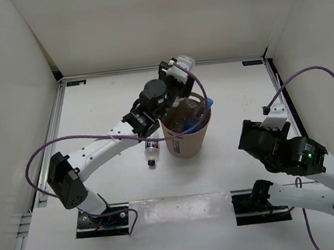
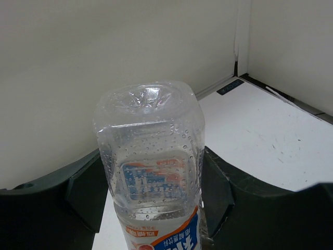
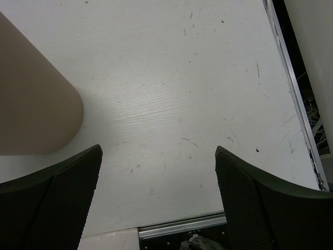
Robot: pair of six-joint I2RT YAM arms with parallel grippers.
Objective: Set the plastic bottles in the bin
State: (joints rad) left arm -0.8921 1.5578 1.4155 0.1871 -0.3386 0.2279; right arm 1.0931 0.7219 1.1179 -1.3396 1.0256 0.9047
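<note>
Two claws, one loaded. Left claw (image 2: 151,188) is opening around the white-labelled bottle (image 2: 150,140), its pads (image 2: 216,182) flanking the body and the bottle's base pointing away from the wrist. It hangs over the far rim of the bin (image 1: 186,144), probably so the bottle drops inside on release. The bin stands near the middle of the tabletop (image 1: 94,102), with a blue-capped bottle (image 1: 210,102) already inside. A dark-labelled bottle (image 1: 152,152) lies just beside the bin, on its left-edge side, uncollected. Right claw (image 3: 157,156) is spread wide and holds nothing. It sits low toward the right edge, seemingly parked clear.
</note>
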